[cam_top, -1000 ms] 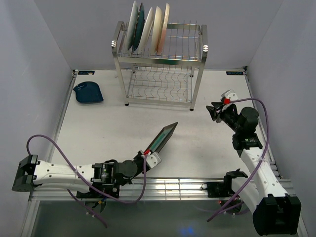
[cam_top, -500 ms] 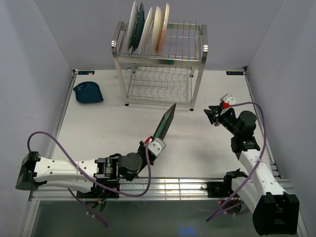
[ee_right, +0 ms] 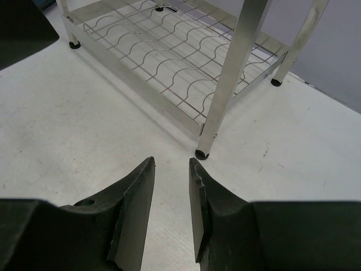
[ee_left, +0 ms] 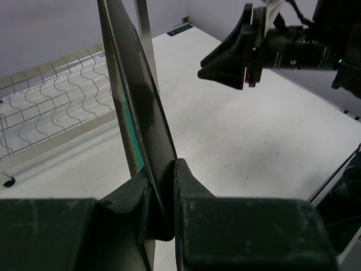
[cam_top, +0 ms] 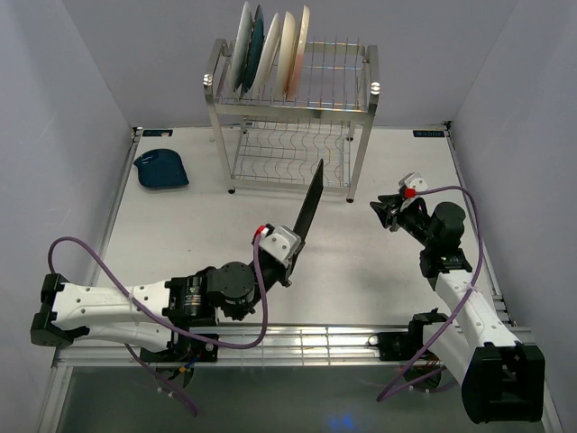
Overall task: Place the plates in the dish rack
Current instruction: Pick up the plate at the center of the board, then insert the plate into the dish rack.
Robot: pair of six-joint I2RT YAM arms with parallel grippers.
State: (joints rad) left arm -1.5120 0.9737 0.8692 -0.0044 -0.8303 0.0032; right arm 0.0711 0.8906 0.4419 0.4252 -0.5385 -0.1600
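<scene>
Left pincer (ee_left: 162,186) grips square plate (ee_left: 138,107) on edge | right pincer (ee_right: 172,169) parted

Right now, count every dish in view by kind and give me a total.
Round plates standing in the dish rack top tier: 5
Square dark-rimmed plate, held by the left tool: 1
Small dark blue dish on the table: 1
Total: 7

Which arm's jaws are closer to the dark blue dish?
Left. Jaws of the left arm grip the square plate mid-table, right of the blue dish; those of the right arm sit farther right.
</scene>
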